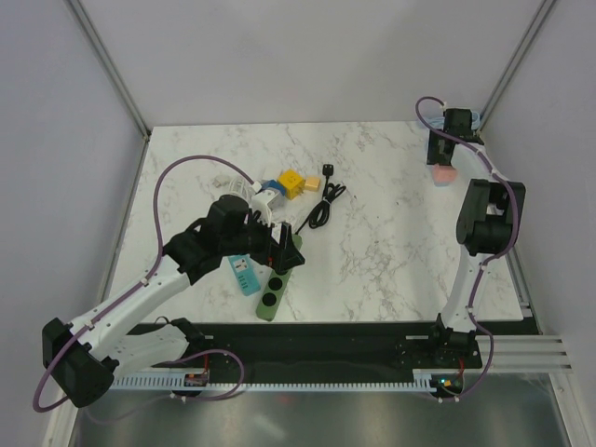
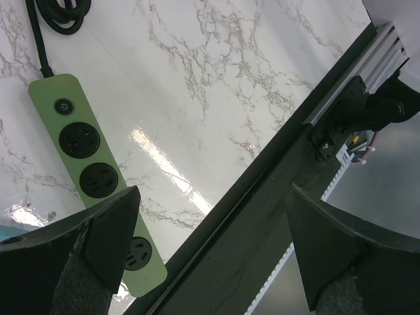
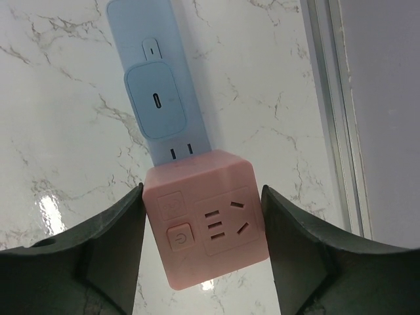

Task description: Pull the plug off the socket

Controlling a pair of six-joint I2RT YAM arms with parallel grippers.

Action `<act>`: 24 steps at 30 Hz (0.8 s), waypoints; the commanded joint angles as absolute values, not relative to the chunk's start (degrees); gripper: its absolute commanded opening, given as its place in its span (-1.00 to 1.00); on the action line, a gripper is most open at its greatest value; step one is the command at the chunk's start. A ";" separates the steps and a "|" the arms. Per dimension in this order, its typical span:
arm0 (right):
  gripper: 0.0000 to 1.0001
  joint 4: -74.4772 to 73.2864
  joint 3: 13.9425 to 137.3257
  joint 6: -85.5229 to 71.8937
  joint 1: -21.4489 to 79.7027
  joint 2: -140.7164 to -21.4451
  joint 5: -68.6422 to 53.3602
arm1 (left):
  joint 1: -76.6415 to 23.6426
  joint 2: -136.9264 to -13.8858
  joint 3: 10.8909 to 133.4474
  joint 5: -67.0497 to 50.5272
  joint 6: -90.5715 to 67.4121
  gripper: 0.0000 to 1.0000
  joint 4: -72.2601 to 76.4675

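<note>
Right gripper clamps the pink plug cube, seated on the blue power strip, at the far-right corner of the marble table; left gripper gapes wide above the green power strip.

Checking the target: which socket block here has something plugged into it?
The pale blue power strip: the pink cube plug in the right gripper sits in it, slots partly exposed. The green power strip's visible outlets are bare.
</note>
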State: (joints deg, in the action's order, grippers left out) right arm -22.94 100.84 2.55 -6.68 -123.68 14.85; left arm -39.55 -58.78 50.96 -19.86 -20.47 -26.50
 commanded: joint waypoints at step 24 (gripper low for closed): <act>-1.00 -34.53 65.93 -23.20 11.06 -87.03 19.85 | -39.46 -62.93 53.53 -27.51 -25.14 0.93 -21.45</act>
State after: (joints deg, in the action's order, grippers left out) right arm -30.59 68.77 -19.27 8.12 -93.60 15.29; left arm -39.57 -62.28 50.96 -24.91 -23.53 -24.29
